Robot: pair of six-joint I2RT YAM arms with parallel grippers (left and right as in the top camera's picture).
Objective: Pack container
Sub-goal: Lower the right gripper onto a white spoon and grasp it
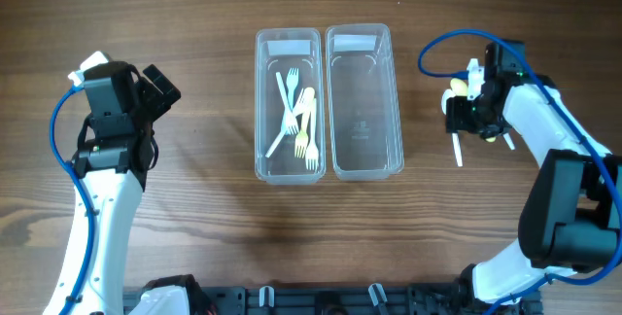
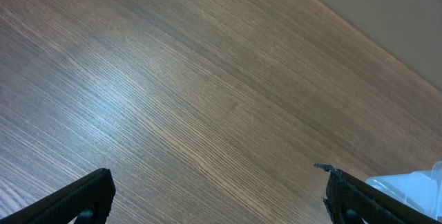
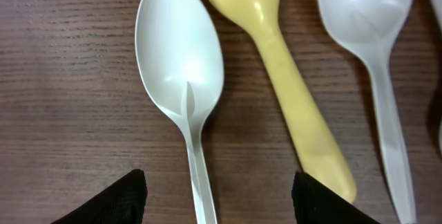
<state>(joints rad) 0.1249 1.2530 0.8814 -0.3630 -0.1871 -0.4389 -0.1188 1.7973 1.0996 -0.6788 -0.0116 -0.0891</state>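
Two clear containers stand side by side mid-table. The left container [image 1: 264, 111] holds several white and yellow forks [image 1: 299, 121]; the right container [image 1: 364, 101] has nothing in it. My right gripper [image 1: 468, 113] [image 3: 217, 196] hovers low over a group of spoons on the table, jaws open. The handle of a white spoon [image 3: 181, 65] runs between its fingers [image 3: 117, 200] without touching them. A yellow spoon [image 3: 276, 44] and another white spoon [image 3: 366, 16] lie just to its right. My left gripper [image 1: 160, 87] [image 2: 221, 196] is wide open over bare wood.
A white spoon handle [image 1: 458, 150] sticks out from under the right gripper toward the front. A corner of the left container [image 2: 414, 182] shows at the right edge of the left wrist view. The table is dark wood.
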